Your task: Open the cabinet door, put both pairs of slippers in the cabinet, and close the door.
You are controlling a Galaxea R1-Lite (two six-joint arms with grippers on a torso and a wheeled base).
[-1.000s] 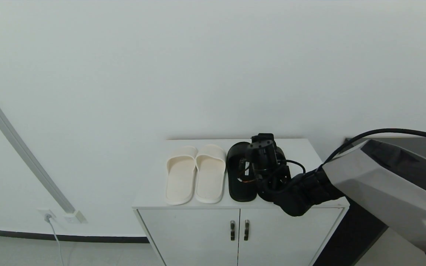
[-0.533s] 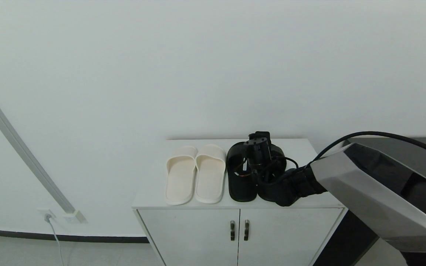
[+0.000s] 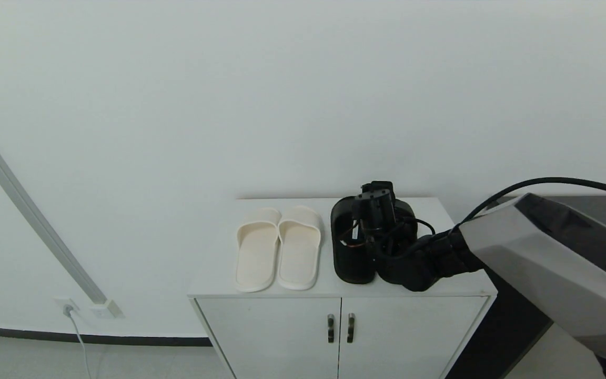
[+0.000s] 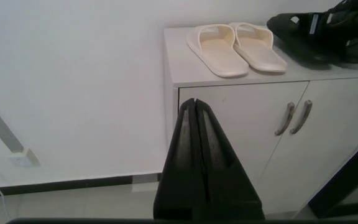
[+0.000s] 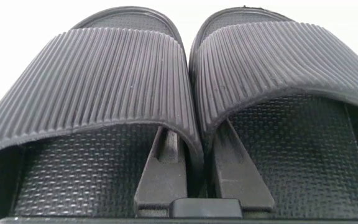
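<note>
Pincer on right arm [image 5: 196, 140] clamps touching inner edges of black slippers [image 5: 104, 81]

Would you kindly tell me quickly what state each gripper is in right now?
Left gripper: shut, holding nothing.
Right gripper: shut on the pair of black ribbed rubber slippers, fingers under the straps.

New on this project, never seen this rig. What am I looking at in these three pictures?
A two-armed robot faces a closed white cabinet. The wide picture is from a camera on its head; the other two are from cameras on its wrists. On the cabinet top lie white slippers and black slippers. The right hand has one finger under each black strap, pinching the pair together. The left hand is shut and empty, low in front of the cabinet.
</note>
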